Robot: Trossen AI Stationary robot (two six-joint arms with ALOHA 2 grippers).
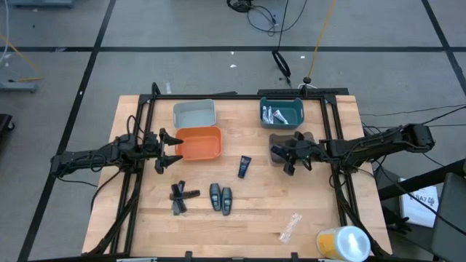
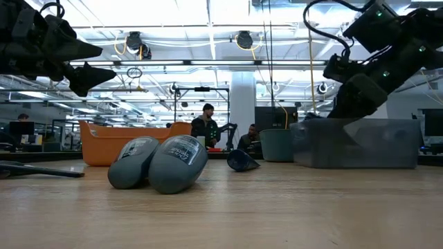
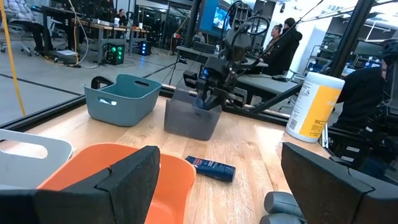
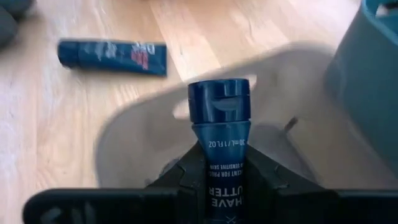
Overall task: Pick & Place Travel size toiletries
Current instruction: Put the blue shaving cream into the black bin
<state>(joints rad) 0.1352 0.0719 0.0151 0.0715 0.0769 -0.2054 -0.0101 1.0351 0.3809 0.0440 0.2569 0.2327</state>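
My right gripper [image 4: 222, 171] is shut on a dark blue tube [image 4: 219, 124] and hangs over the dark grey bin [image 1: 293, 140], seen also in the left wrist view [image 3: 191, 121]. A second dark blue tube [image 1: 245, 166] lies flat on the table. Two dark grey oval pieces [image 1: 220, 198] and thin black sticks [image 1: 180, 196] lie nearer the front. Silvery-white tubes [image 1: 277, 113] lie in the teal bin [image 1: 282, 102]. My left gripper [image 1: 175, 149] stands open and level beside the orange bin [image 1: 198, 143]. My right gripper pinches the dark blue tube by its printed body [image 4: 221, 163], just behind the cap's shoulder, between its two fingers. The tube lies along the fingers, its cap end [image 4: 219, 102] sticking out past them. The fingers slant down from the table's right side. The tube is about level with the grey bin's rim.
A pale grey bin [image 1: 194, 113] stands behind the orange one. A clear crinkled wrapper [image 1: 291, 226] and a big yellow-and-white cylinder [image 1: 342, 242] sit at the front right. People stand at desks in the room beyond the table.
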